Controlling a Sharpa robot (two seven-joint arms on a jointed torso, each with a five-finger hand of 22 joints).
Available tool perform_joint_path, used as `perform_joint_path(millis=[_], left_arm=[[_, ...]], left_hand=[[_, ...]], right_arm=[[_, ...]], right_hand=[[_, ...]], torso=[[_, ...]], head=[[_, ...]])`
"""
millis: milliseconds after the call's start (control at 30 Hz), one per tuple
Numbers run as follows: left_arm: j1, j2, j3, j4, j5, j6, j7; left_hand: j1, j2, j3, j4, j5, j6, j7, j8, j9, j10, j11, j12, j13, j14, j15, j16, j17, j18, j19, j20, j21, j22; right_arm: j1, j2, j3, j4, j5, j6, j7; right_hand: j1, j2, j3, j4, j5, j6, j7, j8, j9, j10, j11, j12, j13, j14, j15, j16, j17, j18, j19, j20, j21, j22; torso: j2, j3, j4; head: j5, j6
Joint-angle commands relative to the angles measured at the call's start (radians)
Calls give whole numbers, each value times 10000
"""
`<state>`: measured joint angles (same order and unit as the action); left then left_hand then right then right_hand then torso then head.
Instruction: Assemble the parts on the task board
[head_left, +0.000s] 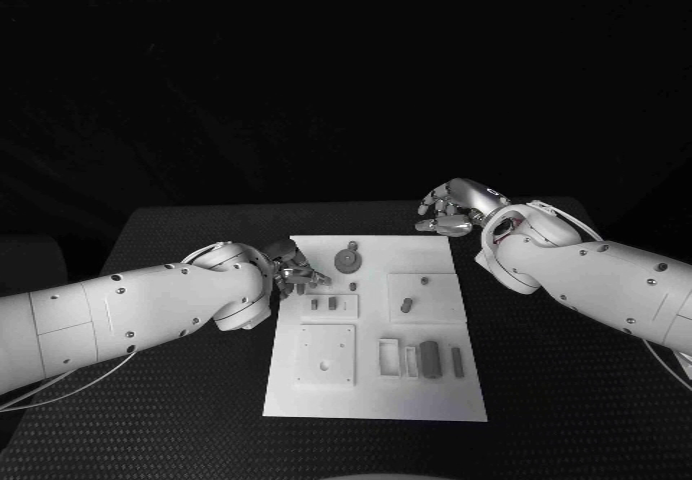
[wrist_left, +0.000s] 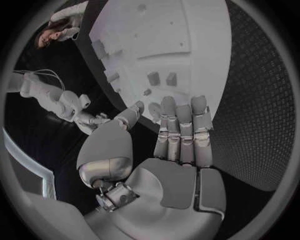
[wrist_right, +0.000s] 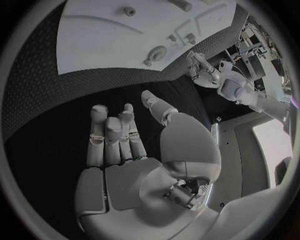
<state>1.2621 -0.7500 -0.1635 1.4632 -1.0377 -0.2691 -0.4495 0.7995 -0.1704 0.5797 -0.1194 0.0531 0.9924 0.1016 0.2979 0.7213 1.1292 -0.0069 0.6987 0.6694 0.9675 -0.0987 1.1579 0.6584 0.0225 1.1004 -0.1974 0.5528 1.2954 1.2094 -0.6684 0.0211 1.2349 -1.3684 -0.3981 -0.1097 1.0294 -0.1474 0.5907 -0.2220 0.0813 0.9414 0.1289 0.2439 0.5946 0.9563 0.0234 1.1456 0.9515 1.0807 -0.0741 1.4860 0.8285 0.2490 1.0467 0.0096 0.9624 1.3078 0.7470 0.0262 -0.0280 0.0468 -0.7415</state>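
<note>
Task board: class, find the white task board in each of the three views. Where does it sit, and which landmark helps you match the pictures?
Head view: the task board lies mid-table, between the two arms.
Left wrist view: the board lies just beyond the left hand's fingertips.
Right wrist view: the board lies beyond the right hand, across a strip of black table.
Shared landmark: the left hand, by the same board edge in every view.

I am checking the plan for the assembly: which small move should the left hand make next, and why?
Probably move the left hand a little to the right and farther out, over the round disc on the task board. The hand holds nothing and its fingers hang near the board's edge.
</note>
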Motion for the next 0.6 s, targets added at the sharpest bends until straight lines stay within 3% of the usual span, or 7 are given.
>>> perform_joint_path(millis=[33, 133, 233, 267, 433, 500, 600], left_arm=[[102, 157, 59, -197, 924, -965, 1901], [143, 493, 81, -616, -150, -1185, 2638], [144, 827, 81, -927, -1343, -1068, 3034], [143, 1021, 74, -1096, -1992, -1053, 3239], [103, 1729, -7, -1794, -3823, -1204, 3684], [68, 1894, -107, -1889, -4382, -1120, 3794], [-1, 2071, -138, -1932, -4965, -1058, 3863]], left_hand=[[713, 266, 222, -676, -13, -389, 258, -103, -24, -614, 343, -713, -456, -577, 531, -743, -416, 147, -676, 463, -675, -373], [1911, 526, 635, -1513, 146, -647, 413, -142, -97, -894, 691, -1717, -1195, -817, 1055, -1656, -942, 297, -1008, 1041, -1431, -965], [2628, 539, 677, -1663, 172, -734, 409, -188, -246, -831, 886, -2629, -1855, -647, 1206, -1981, -1099, 439, -877, 1192, -1708, -1248], [3036, 541, 634, -1674, 102, -722, 375, -271, -404, -542, 945, -3301, -2296, -670, 1303, -2225, -1170, 466, -907, 1272, -1911, -1396], [3282, 526, 467, -1649, 62, -607, 294, -384, -639, -257, 1049, -4289, -2799, -499, 1325, -2544, -1182, 489, -766, 1327, -2144, -1593], [3355, 535, 424, -1650, 64, -491, 314, -379, -685, -126, 1047, -4471, -2881, -301, 1247, -2484, -1112, 522, -568, 1273, -2080, -1572], [3400, 475, 362, -1646, 57, -458, 278, -432, -765, -126, 1105, -4758, -3013, -90, 1145, -2407, -1024, 540, -355, 1191, -1998, -1528]], right_arm=[[0, 19, 5, -53, 21, 54, 116], [0, 39, 5, -84, 37, 44, 134], [0, 73, 5, -117, 43, 24, 151], [0, 98, 5, -131, 43, 20, 160], [0, 162, 5, -153, 54, 10, 183], [0, 169, 5, -136, 54, 13, 184], [0, 177, 5, -129, 54, 18, 184]], right_hand=[[-53, -8, -14, 55, -21, -34, 80, -35, 2, -31, 34, 67, -10, -23, -35, 22, -12, 128, -2, -32, -39, 166], [-45, -9, -11, 52, -21, -73, 91, -58, -7, -31, 41, 71, -14, -22, -30, 23, -14, 128, 0, -34, -39, 166], [-44, -8, -11, 53, -21, -82, 93, -63, -9, -31, 44, 72, -15, -21, -29, 24, -14, 128, 1, -34, -39, 166], [-43, -7, -10, 52, -21, -88, 94, -67, -11, -31, 45, 73, -15, -21, -28, 24, -14, 128, 2, -35, -39, 166], [-41, -3, -9, 53, -21, -103, 98, -75, -14, -31, 49, 74, -17, -20, -26, 25, -15, 128, 4, -36, -38, 166], [-40, 0, -8, 54, -21, -106, 99, -77, -15, -31, 50, 75, -17, -20, -25, 25, -15, 128, 4, -36, -38, 166], [-40, 2, -8, 54, -21, -110, 101, -80, -16, -31, 52, 76, -18, -19, -23, 26, -15, 127, 5, -36, -38, 166]], torso=[[9, -3, -13], [15, -3, -13], [20, 7, -26], [25, 8, -39], [49, -6, -60], [68, -1, -77], [90, 2, -94]], head=[[-25, 77], [-37, 109], [-40, 161], [-41, 189], [-64, 247], [-56, 272], [-66, 287]])
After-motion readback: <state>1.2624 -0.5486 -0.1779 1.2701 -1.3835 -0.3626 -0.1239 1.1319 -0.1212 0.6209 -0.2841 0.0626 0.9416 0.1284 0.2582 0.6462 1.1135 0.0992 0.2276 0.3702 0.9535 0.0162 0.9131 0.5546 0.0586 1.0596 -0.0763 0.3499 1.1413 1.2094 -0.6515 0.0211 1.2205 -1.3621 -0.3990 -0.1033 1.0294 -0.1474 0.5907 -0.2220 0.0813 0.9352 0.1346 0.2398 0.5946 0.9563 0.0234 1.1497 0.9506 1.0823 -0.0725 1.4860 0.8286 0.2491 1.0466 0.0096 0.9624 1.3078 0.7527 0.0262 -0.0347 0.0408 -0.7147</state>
